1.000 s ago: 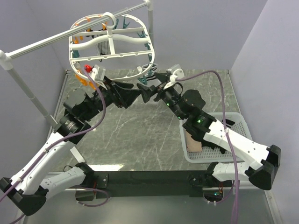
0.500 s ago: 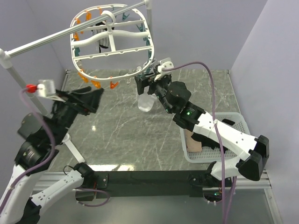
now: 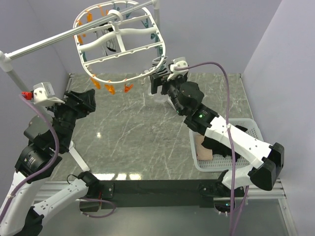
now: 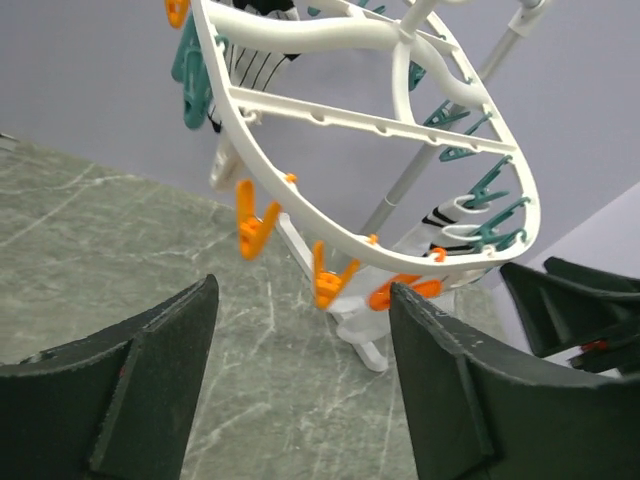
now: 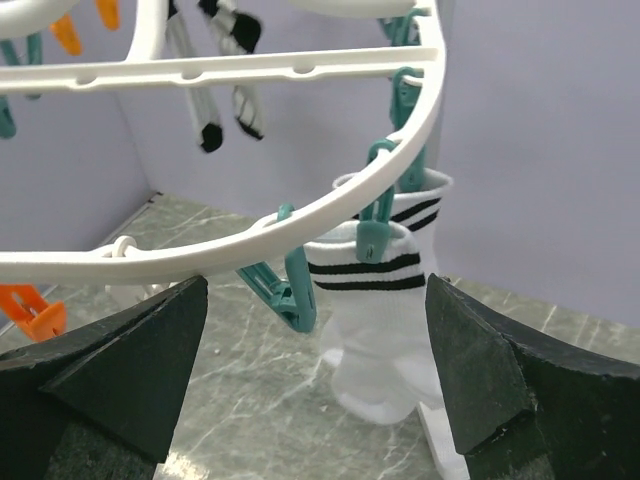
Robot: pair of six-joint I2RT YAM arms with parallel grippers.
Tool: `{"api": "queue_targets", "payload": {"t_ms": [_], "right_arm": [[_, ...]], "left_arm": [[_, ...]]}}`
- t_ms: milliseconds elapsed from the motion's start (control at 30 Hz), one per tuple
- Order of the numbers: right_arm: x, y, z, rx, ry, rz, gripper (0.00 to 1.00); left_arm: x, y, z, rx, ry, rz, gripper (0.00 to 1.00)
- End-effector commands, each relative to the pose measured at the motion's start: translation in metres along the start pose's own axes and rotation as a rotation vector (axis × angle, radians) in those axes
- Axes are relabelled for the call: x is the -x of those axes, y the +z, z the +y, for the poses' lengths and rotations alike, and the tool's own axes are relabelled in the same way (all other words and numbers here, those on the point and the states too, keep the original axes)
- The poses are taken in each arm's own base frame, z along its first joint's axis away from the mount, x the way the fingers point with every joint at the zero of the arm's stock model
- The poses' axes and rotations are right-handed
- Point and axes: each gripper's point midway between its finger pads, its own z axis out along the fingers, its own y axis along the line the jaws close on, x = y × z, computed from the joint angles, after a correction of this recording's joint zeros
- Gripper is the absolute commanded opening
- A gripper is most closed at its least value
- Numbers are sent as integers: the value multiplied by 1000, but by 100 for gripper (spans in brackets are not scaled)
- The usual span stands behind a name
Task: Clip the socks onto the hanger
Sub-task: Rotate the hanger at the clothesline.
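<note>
Just changed: the left gripper (image 3: 82, 100) has drawn back from the hanger (image 5: 300, 67). A second ago both grippers met under its rim; now it sits well off to the left.
Left gripper: jaws apart with nothing between them. The orange clips (image 4: 255, 225) on the near rim hang ahead of it and a little above.
Right gripper (image 5: 315, 285): fingers spread wide and empty, holding close under the right side of the rim.
White sock with black stripes (image 5: 375, 300): hangs by its cuff from a teal clip (image 5: 378, 225) straight ahead of the right gripper, free of both hands.
Hanger: hooked on the silver rail (image 3: 44, 44) and tilted, its near edge dipping toward the grippers.
Meaning for the task: this sock looks clipped and let go, so the step in hand seems finished and another sock is likely due.
Still to hang: a pinkish-beige sock (image 3: 203, 150) lies in the white basket (image 3: 248, 125), behind and below the right gripper, beside its forearm.
Free clips: an empty teal clip (image 5: 290, 290) hangs just left of the clipped sock, and the orange ones face the left gripper.
</note>
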Motion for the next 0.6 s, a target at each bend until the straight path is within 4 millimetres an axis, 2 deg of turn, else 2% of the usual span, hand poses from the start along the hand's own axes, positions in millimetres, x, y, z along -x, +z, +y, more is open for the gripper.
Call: {"api": "queue_targets", "payload": {"t_ms": [0,33,233,367,467,567], "right_arm": [[56,-7,-19,-5,75,-138,95],[57,-6,-20,0,82,-140,95],[65,5,-38,14,99,-150,95],[70,9,-44,25,121,-157,95],[71,16,-49,39,140,-149,95],[74,16,-51,49,151,-142,95]], "left_arm": [[9,2,-2,-15,59,-39,73],[9,3,-5,-23,72,-31,73],[-27,20,-28,-135,180,89,72],[-28,14,-43,-241,184,77,72],[-30,14,-44,-250,193,86,72],[-40,20,-41,-233,218,113,72]]}}
